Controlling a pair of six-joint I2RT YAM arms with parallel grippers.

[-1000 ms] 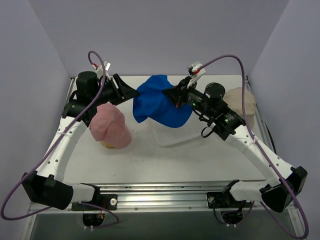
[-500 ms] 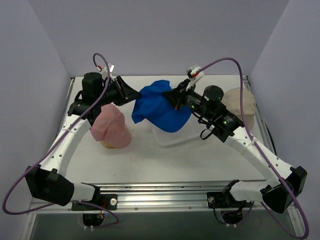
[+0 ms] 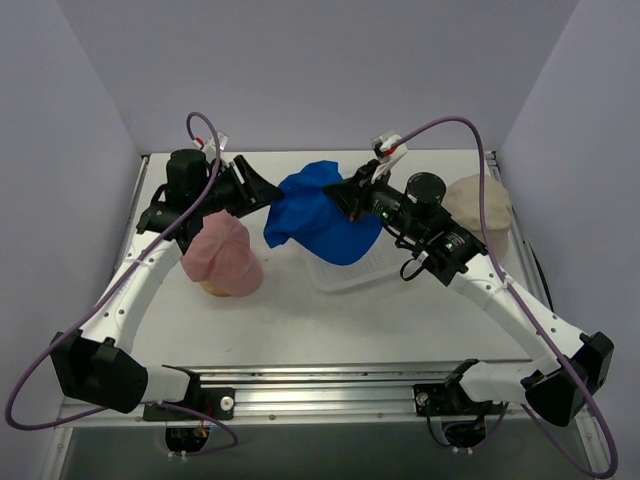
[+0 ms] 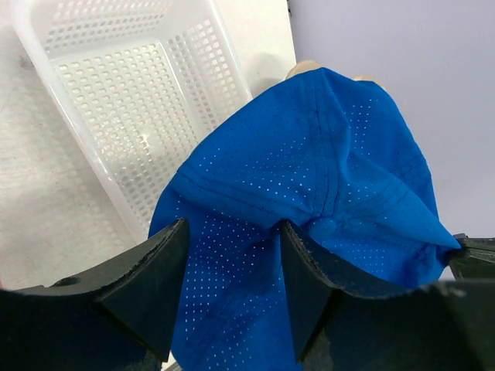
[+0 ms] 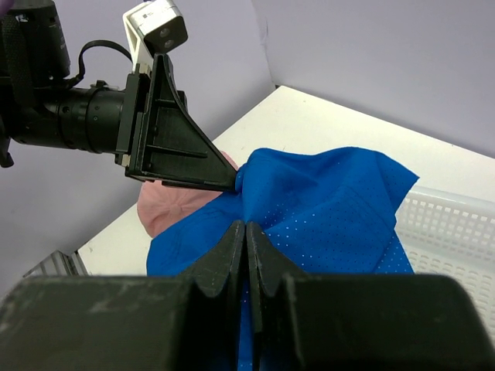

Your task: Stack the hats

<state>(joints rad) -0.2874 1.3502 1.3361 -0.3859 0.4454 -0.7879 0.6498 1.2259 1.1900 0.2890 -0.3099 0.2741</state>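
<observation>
A bright blue cap [image 3: 320, 210] hangs bunched above the table's back middle, with my right gripper [image 3: 350, 195] shut on a fold of it [image 5: 246, 228]. My left gripper [image 3: 268, 190] is at the cap's left edge. Its jaws stand apart with blue fabric [image 4: 325, 178] between them [image 4: 232, 232], and one fingertip [image 5: 232, 182] touches the cloth. A pink baseball cap [image 3: 222, 250] sits at the left, below the left arm. A beige hat [image 3: 480, 205] lies at the back right, partly behind the right arm.
A clear plastic lattice basket [image 3: 365, 268] lies under and in front of the blue cap, its rim [image 4: 46, 69] near in the left wrist view. An orange-brown dome [image 3: 213, 290] peeks out under the pink cap. Walls close in the back and sides.
My left gripper has moved down a little, still at the blue cap's left edge. The blue cap has drawn in and bunched a little. The right arm has hardly moved.
</observation>
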